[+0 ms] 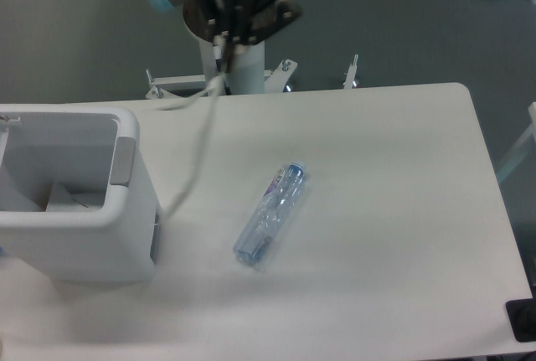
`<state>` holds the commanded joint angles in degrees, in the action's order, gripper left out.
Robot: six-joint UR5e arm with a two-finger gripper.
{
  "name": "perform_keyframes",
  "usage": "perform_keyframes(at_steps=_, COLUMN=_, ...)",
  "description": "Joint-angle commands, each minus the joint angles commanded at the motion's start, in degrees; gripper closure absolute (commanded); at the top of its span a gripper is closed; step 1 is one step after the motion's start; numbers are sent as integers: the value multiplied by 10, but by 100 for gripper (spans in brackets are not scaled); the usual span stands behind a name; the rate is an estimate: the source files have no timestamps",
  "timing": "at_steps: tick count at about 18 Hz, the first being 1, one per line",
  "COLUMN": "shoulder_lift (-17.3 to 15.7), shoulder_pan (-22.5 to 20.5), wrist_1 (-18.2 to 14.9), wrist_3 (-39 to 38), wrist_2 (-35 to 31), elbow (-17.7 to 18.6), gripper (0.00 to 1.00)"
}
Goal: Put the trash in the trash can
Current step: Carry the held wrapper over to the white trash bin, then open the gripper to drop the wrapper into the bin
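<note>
crushed bottle [270, 224] lying flat, packet [197, 150] dangling, bin [71, 198] upright

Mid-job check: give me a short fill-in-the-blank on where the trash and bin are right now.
1. The packet hangs from the ____.
2. The bottle lies on the ____.
3. The bin stands at the table's ____ edge in the picture.
4. The bottle lies to the ____ of the packet.

Missing words: gripper; table; left; right
</note>
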<state>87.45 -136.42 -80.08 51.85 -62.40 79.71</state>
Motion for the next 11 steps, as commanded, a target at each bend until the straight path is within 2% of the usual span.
perform_keyframes(at_steps=3, shoulder_lift=1, shoulder_pan=26, wrist_1=3, wrist_3=17, wrist_2=-1, elbow=11, gripper=100)
perform_keyframes(at_steps=6, shoulder_lift=-10, shoulder_pan=56, wrist_1=3, wrist_3=26, wrist_2=-12, elbow=39, gripper=100)
perform_keyframes(at_steps=11, shoulder_lift=-29, shoulder_pan=63, wrist_1=3, wrist_3=54, wrist_2=-12, elbow=70, gripper=100)
